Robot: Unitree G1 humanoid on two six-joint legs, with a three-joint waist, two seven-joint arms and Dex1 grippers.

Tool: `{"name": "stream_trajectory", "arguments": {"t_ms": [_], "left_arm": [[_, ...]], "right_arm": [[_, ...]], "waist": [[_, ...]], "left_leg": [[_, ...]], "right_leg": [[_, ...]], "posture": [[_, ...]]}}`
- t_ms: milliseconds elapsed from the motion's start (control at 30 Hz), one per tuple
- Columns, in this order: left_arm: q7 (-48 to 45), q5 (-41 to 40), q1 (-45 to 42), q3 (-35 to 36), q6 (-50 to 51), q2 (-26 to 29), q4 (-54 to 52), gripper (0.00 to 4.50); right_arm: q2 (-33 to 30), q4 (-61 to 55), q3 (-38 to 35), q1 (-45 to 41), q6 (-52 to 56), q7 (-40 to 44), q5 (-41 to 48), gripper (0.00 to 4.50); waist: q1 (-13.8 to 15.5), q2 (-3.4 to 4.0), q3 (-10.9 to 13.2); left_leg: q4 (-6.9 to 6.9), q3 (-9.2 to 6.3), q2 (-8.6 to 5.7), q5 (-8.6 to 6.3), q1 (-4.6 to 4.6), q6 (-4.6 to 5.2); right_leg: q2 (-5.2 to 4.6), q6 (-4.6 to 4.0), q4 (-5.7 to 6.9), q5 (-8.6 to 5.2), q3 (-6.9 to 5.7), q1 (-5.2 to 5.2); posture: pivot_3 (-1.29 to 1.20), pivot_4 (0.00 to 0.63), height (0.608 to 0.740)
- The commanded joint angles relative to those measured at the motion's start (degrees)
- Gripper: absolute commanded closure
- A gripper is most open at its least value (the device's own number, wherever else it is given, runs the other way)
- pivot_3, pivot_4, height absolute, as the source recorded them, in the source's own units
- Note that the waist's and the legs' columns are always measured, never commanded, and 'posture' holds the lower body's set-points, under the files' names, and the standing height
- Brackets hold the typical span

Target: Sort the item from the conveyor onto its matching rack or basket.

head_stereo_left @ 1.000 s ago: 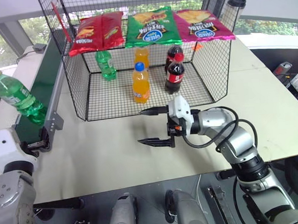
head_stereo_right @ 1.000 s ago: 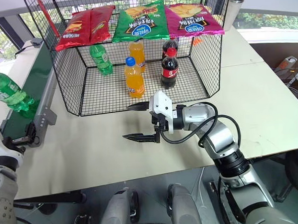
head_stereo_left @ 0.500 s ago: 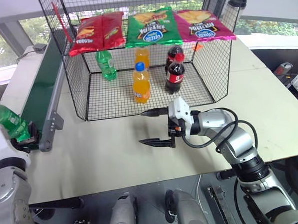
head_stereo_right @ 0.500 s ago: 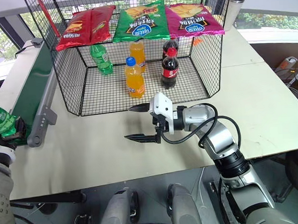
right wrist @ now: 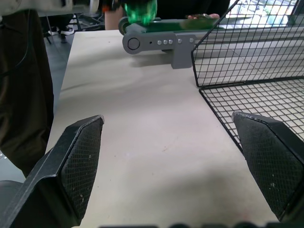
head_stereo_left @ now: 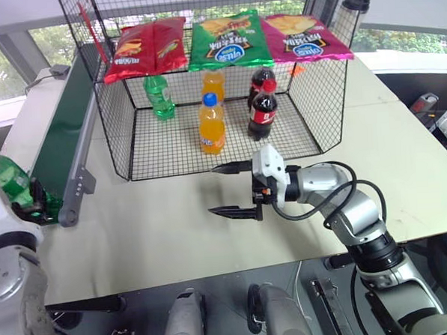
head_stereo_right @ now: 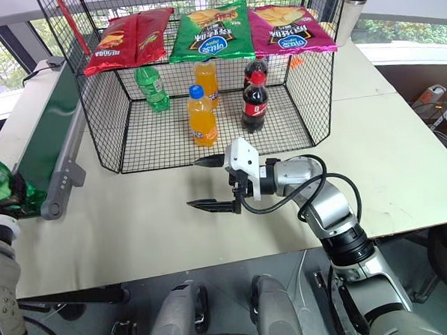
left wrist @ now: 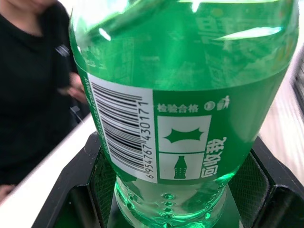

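The left gripper (left wrist: 164,209) is clamped on the green bottle (left wrist: 185,104) at the near end of the conveyor (head_stereo_left: 61,138) — the pick is made. The right gripper (head_stereo_left: 232,188) is held spread and empty before the wire cage (head_stereo_left: 222,141). Next, a carry across into the cage is called for — clearing its front edge.
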Motion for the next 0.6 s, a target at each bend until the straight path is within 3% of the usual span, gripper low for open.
{"name": "stream_trajectory", "arguments": {"t_ms": [33,333,600], "left_arm": [[-1.4,-2.6,-1.6,1.3,0.3,2.6,-5.3,1.85],[-10.9,-11.3,1.5,-7.5,5.6,5.6,-9.0,1.85],[-13.8,-13.0,-2.3,-16.9,5.0,6.2,-6.6,1.85]], "right_arm": [[0.0,-0.3,-2.7,-1.1,0.5,-0.4,2.0,0.0],[-0.8,1.2,-2.5,-0.2,0.2,-4.5,-1.9,0.0],[-3.1,5.9,-0.2,-0.1,-1.6,-6.9,-9.3,0.0]], "waist": [[0.0,0.0,0.0],[-0.1,0.0,0.0],[0.1,0.01,0.0]], "left_leg": [[0.0,0.01,0.0,0.0,0.0,0.0],[0.0,0.02,-0.01,0.0,0.0,0.0],[0.0,0.03,-0.02,0.0,-0.02,0.0]], "right_leg": [[0.0,0.0,-0.01,0.0,0.0,0.0],[-0.02,-0.01,-0.01,0.0,0.01,0.0],[0.0,-0.01,-0.01,-0.01,0.01,-0.01]], "posture": [[0.0,0.15,0.74],[0.0,0.15,0.74],[0.0,0.15,0.74]]}}
